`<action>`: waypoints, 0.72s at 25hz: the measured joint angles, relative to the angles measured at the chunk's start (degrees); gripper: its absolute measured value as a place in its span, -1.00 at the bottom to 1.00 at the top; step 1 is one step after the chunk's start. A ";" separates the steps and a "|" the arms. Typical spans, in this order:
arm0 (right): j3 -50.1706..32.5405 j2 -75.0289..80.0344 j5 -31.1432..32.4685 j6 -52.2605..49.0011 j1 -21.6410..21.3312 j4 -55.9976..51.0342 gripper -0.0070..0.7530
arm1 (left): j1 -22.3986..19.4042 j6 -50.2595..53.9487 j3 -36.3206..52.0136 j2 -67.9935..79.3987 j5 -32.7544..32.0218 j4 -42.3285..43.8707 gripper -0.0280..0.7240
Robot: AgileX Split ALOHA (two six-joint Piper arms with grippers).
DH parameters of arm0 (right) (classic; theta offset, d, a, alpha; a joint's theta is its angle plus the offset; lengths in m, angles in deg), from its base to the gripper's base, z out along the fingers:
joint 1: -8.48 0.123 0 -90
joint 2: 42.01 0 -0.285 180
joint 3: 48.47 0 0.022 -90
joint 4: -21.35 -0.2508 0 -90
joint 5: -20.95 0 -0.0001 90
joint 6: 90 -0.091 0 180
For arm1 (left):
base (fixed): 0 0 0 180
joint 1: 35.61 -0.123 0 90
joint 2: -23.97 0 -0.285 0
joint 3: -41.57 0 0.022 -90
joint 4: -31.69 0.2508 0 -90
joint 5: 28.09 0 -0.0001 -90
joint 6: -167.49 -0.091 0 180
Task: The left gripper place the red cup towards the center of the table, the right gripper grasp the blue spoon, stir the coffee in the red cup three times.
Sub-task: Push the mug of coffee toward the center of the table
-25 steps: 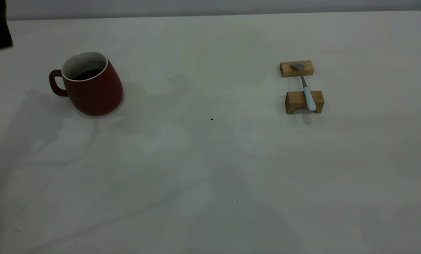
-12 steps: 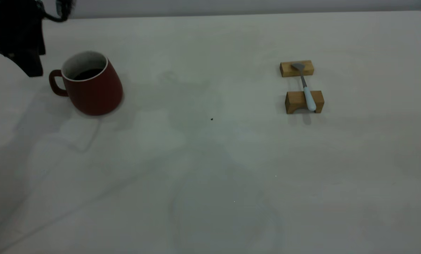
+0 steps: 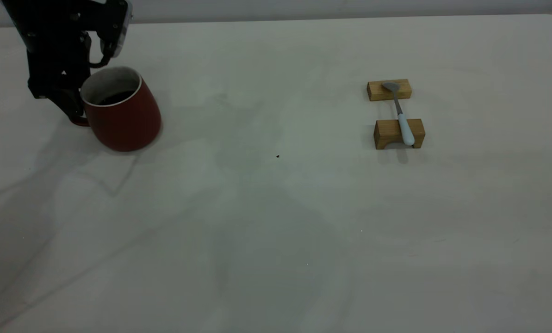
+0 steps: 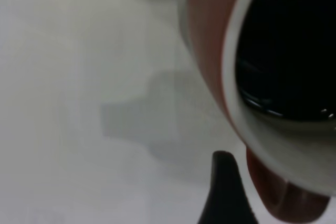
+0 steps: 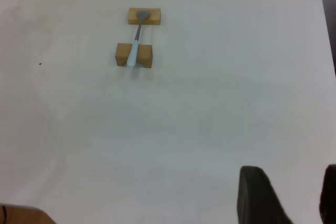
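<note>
Left gripper (image 3: 74,108) has swung in and dropped at the red cup (image 3: 123,115)'s handle within a second; its spread I cannot tell. Grasp looks imminent. Coffee (image 3: 114,97) sits just beyond; far off, the blue spoon (image 3: 403,122) bridges two wooden blocks (image 3: 398,133), path unobstructed.

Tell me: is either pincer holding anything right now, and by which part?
Nothing is clearly held. The left pincer is down at the cup handle, but a closed grip cannot be seen. The right pincer is open and empty.
</note>
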 joint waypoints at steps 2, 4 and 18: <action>0.00 0.00 0.00 0.00 0.00 0.00 -0.11 | 0.00 -0.22 -0.33 0.55 0.00 0.00 0.64; 0.00 0.00 0.00 0.00 0.00 0.00 -0.11 | 0.00 -0.41 -0.39 0.87 0.00 0.00 0.59; 0.00 0.00 0.00 0.00 0.00 0.00 -0.11 | 2.46 -0.18 -0.46 0.94 -1.18 0.90 -0.38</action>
